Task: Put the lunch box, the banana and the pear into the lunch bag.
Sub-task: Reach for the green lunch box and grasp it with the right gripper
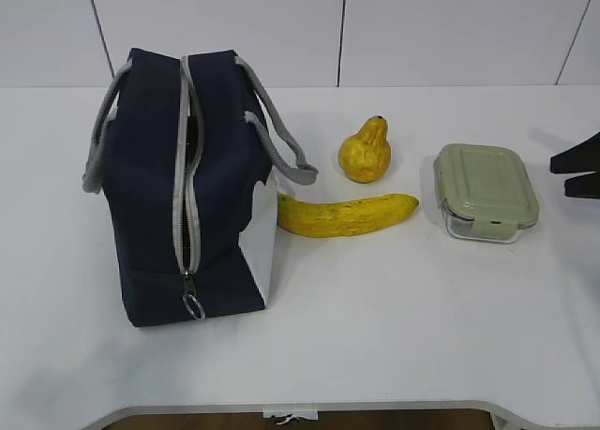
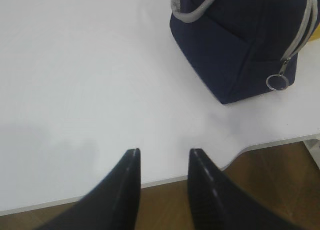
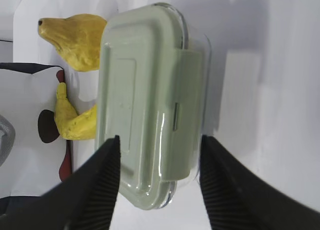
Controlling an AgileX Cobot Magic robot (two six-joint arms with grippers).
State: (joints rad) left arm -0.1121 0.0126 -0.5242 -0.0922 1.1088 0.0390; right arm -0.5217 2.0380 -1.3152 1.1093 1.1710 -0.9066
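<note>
Lunch box [image 3: 150, 104] partly hidden between open right gripper [image 3: 159, 152]; left gripper [image 2: 162, 157] open

Quick count of what's out: one lunch bag [image 1: 220, 186], navy, with two grey handles [image 1: 281, 135] and one zipper [image 1: 184, 182] that has one metal ring pull [image 1: 193, 307]. One banana [image 1: 347, 215]. One pear [image 1: 366, 151]. One lunch box [image 1: 485, 191] with one green lid. So two pieces of fruit, four loose items total, all on one white tabletop [image 1: 394, 327]. Two tools show up, left tool [image 2: 162, 157] and right tool [image 3: 159, 145], two fingers each.
</note>
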